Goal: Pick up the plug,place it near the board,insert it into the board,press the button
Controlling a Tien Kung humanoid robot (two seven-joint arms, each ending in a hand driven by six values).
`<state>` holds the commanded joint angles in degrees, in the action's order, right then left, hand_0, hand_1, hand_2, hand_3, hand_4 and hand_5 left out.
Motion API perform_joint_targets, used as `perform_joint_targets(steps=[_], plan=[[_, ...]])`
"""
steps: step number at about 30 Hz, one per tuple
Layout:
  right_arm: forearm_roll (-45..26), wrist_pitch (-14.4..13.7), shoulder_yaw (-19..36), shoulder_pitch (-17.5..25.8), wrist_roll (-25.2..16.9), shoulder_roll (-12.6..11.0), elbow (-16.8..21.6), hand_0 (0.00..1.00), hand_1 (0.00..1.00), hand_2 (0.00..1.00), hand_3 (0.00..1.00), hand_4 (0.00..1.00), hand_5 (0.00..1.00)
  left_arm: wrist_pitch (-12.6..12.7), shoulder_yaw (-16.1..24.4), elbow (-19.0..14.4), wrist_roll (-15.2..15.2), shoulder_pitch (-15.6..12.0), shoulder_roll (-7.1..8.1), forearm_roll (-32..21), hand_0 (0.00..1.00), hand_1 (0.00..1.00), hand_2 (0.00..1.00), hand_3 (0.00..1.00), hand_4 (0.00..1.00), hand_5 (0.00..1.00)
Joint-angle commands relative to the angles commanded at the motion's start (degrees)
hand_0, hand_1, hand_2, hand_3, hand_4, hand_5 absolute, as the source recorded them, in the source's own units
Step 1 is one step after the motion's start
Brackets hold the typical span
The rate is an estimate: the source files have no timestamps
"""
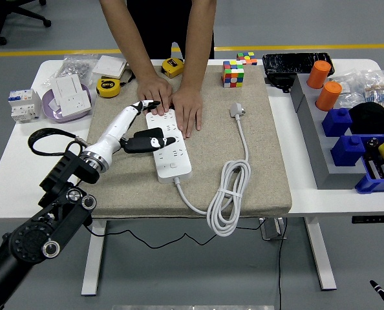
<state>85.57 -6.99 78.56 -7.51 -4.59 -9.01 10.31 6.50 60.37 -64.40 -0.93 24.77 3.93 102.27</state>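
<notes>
Your left robot hand [147,129] reaches over the tan mat [256,174] on the white bench [24,161], fingers stretched across the black plug [145,139], which sits on the left edge of the white power strip [169,145]; whether those fingers actually grip the plug cannot be told. A person's two hands [172,103] press flat on the strip's far end, just beyond the robot's fingertips.

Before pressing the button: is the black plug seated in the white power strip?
Appears in: black plug sits on white power strip, left hand over it. Seating depth cannot tell.
</notes>
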Motion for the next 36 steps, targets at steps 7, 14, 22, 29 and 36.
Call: perform_joint_targets(steps=[7, 14, 22, 29, 36], plan=[[0.1, 0.0, 0.1, 0.0, 0.1, 0.0, 0.0, 0.947, 0.901, 0.851, 0.867, 0.998, 0.998, 1.0, -2.9, 10.2, 0.6, 5.7, -3.93, 4.6, 0.888, 0.92, 0.858, 0.826, 0.998, 0.169], [0.0, 0.0, 0.2, 0.1, 0.0, 0.2, 0.0, 0.946, 0.901, 0.849, 0.867, 0.998, 0.998, 2.3, -0.6, 16.7, 0.7, 8.3, -3.93, 10.8, 0.879, 0.909, 0.842, 0.816, 0.998, 0.157], [0.3, -0.1, 0.9, 0.0, 0.0, 0.1, 0.0, 0.946, 0.901, 0.851, 0.868, 0.998, 0.998, 2.2, 0.1, 18.4, -0.6, 8.8, -3.93, 13.7, 0.808, 0.831, 0.763, 0.776, 0.998, 0.173], [0.1, -0.1, 0.9, -0.2, 0.0, 0.2, 0.0, 0.945, 0.901, 0.851, 0.87, 0.998, 0.998, 2.1, 0.1, 19.7, -1.2, 8.9, -3.93, 16.3, 0.799, 0.816, 0.746, 0.766, 0.998, 0.18], [0.3, -0.2, 1.3, -0.3, -0.1, 0.2, 0.0, 0.945, 0.901, 0.85, 0.868, 0.998, 0.998, 2.5, -0.8, 20.5, -1.7, 8.8, -3.93, 17.9, 0.777, 0.791, 0.726, 0.717, 0.988, 0.182]])
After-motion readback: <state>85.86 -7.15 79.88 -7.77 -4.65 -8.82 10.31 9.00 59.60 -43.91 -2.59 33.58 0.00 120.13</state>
